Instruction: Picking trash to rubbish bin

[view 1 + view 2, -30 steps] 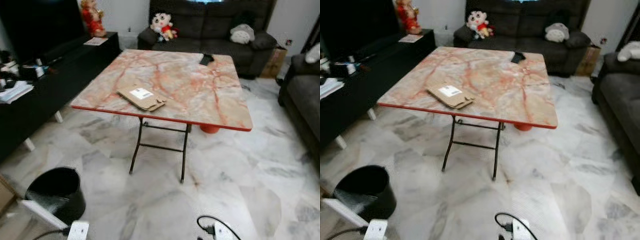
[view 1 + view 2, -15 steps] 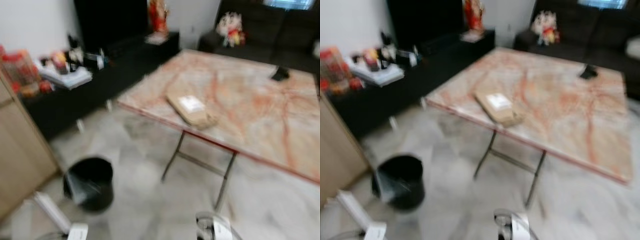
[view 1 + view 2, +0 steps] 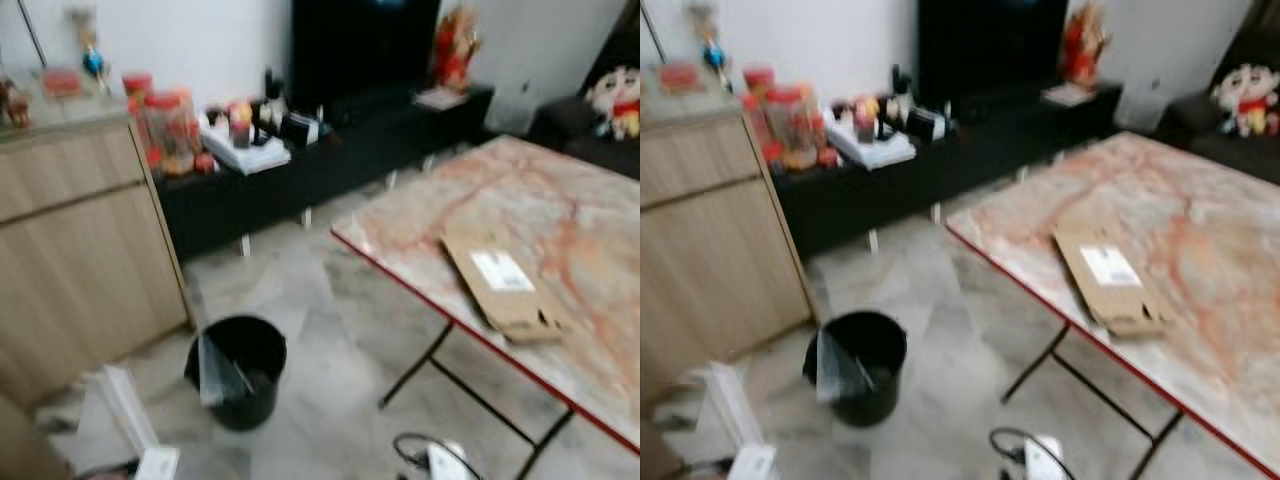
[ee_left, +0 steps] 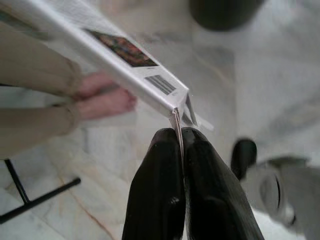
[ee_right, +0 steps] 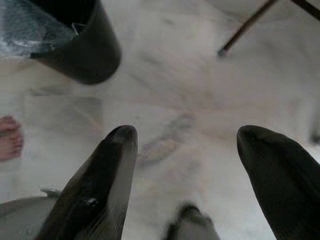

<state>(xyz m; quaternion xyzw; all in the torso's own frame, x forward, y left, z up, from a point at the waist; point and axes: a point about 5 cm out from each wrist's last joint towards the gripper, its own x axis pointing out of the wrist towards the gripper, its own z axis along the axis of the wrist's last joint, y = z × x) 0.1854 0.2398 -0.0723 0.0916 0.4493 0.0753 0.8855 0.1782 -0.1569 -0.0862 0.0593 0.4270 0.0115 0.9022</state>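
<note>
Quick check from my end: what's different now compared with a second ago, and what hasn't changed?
The head camera has swung toward the robot's left, so the black bin now sits nearer the middle and a wooden cabinet has come into view. That is camera motion; neither of them moved. The flattened cardboard still lies on the marble table, and the white box remains in the left gripper.

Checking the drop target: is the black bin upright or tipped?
Upright: the black bin stands on the floor, mouth facing up, plastic draped over its rim.
</note>
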